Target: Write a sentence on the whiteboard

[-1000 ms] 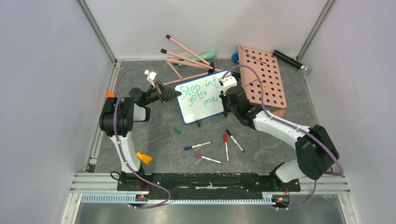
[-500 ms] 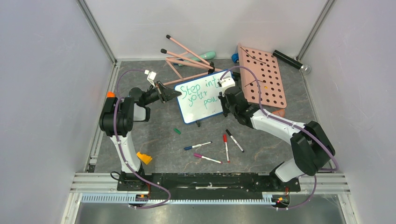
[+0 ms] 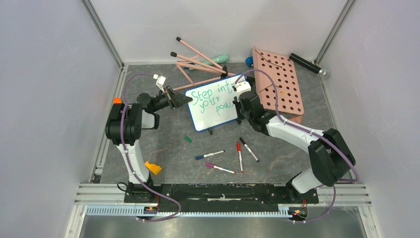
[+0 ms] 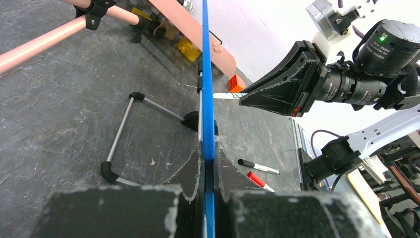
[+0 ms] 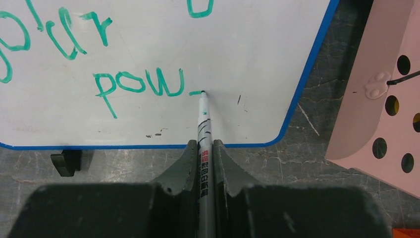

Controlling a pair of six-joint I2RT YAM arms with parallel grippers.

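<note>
The whiteboard [image 3: 208, 116], blue-framed, stands tilted on its feet in the middle of the table. My left gripper [image 3: 186, 99] is shut on the whiteboard's left edge; in the left wrist view the blue frame [image 4: 208, 99] runs edge-on between the jaws of that gripper [image 4: 209, 159]. The sentence [image 3: 212, 98] in green reads "Step into your pow". My right gripper [image 5: 204, 145] is shut on a silver marker [image 5: 203, 126]. Its green tip touches the board [image 5: 257, 59] at the end of a short stroke just after "pow" [image 5: 138, 84].
Several loose markers [image 3: 210, 155] and a green cap [image 3: 187, 139] lie in front of the board. A pink board with round holes [image 3: 278, 85] stands close on the right, pink rods [image 3: 198, 62] behind. An orange block [image 3: 153, 167] lies near the left arm's base.
My right gripper with the marker has shifted slightly along the third line, and a short green stroke now follows "pow". The left gripper and the board have not moved.
</note>
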